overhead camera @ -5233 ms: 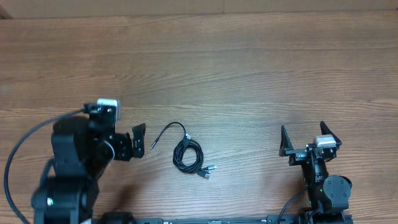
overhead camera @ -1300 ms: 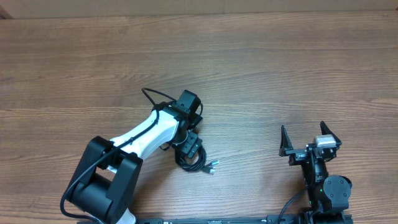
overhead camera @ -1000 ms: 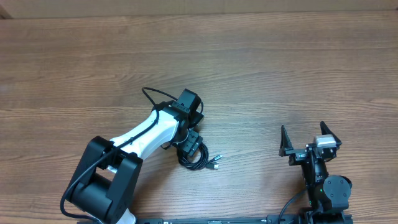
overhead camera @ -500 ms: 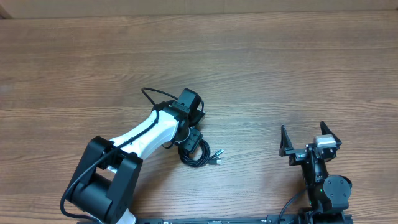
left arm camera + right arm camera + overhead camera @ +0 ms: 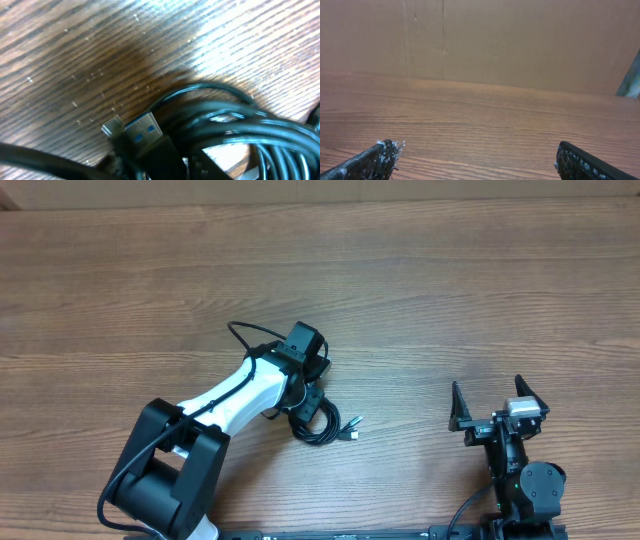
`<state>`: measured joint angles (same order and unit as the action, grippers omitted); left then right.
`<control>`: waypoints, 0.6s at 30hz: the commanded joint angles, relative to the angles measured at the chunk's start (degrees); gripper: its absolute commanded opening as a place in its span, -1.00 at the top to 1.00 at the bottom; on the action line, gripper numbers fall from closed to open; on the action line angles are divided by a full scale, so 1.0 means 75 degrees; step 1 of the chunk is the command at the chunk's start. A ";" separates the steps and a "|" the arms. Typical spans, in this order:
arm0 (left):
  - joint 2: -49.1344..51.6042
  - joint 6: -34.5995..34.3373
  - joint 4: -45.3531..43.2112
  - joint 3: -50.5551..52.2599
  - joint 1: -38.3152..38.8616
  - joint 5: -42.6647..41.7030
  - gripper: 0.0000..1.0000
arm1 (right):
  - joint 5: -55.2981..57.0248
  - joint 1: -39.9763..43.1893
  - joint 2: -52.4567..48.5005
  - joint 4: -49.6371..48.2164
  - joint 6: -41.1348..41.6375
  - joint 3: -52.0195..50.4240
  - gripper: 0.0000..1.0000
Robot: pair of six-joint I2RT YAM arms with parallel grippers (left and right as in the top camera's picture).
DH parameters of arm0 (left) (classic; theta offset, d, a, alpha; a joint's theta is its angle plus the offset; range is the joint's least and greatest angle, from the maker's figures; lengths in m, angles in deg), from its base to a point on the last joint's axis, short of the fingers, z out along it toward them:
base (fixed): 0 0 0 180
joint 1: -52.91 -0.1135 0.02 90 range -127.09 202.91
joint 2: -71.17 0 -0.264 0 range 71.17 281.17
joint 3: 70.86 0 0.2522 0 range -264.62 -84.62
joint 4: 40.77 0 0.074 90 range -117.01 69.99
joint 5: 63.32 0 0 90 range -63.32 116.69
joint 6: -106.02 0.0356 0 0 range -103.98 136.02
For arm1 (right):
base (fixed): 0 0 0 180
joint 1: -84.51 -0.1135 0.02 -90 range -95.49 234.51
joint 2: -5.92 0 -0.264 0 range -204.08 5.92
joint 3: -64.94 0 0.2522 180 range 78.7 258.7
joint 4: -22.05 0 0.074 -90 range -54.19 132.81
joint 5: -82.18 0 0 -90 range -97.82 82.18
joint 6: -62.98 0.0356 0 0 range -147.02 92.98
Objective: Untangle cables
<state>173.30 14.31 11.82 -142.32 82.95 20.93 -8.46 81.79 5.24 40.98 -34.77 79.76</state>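
Plain wood-grain table, with a flat brown wall behind it in the right wrist view.

Your one cable bundle is a loose oval coil of thin black cord. It lies right under the left gripper and spills out past it on the side nearer the arm bases. From overhead its long axis runs on a diagonal, from under that gripper down and off to the right. The plug ends stick out of the coil's right side, pointing away from the gripper.

You can't count how many separate cords are wound in there, because the loops overlap too much. The left wrist view does show two silver tips. One is a USB plug with a blue insert, and a smaller plug sits right against it. Both aim toward the upper left of that frame.

You've got two arms and two grippers. The left arm is stretched out with its gripper down on the far-left part of the coil. Its jaws are hidden from above and don't show in the wrist close-up; they're about a third open and closing, but I can't tell whether they've actually got cord between them.

The right gripper sits well apart from the left gripper, off to its right. Its fingers are spread wide, it's holding nothing, and it isn't touching the bundle.
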 commanded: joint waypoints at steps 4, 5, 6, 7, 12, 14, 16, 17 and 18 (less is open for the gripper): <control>0.0099 -0.0507 -0.0029 0.0175 0.0105 -0.0236 0.63 | 0.0015 0.0015 0.0067 -0.0044 -0.0032 -0.0082 -1.00; 0.0099 -0.0609 -0.0023 0.0175 0.0105 -0.0233 0.70 | 0.0015 0.0015 0.0067 -0.0044 -0.0032 -0.0082 -1.00; 0.0099 -0.0857 -0.0038 0.0175 0.0105 -0.0233 0.85 | 0.0015 0.0017 0.0067 -0.0044 -0.0032 -0.0082 -1.00; 0.0099 -0.0991 -0.0050 0.0175 0.0105 -0.0233 0.92 | 0.0012 0.0015 0.0067 -0.0044 -0.0032 -0.0082 -1.00; 0.0096 -0.1492 -0.0076 0.0172 0.0105 -0.0236 0.92 | 0.0015 0.0015 0.0067 -0.0044 -0.0032 -0.0082 -0.99; 0.0096 -0.1562 -0.0009 0.0172 0.0105 -0.0236 0.92 | 0.0015 0.0015 0.0067 -0.0044 -0.0032 -0.0082 -1.00; 0.0076 -0.1620 0.0047 0.0172 0.0105 -0.0236 0.92 | 0.0015 0.0015 0.0067 -0.0044 -0.0032 -0.0082 -1.00; 0.0047 -0.1690 0.0052 0.0172 0.0105 -0.0236 0.92 | 0.0015 0.0015 0.0067 -0.0044 -0.0032 -0.0082 -1.00; 0.0000 -0.1749 0.0052 0.0172 0.0105 -0.0239 0.92 | 0.0015 0.0017 0.0067 -0.0044 -0.0032 -0.0082 -1.00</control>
<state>173.30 4.14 11.52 -142.18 82.95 20.01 -8.44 81.79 5.26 40.96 -34.79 79.76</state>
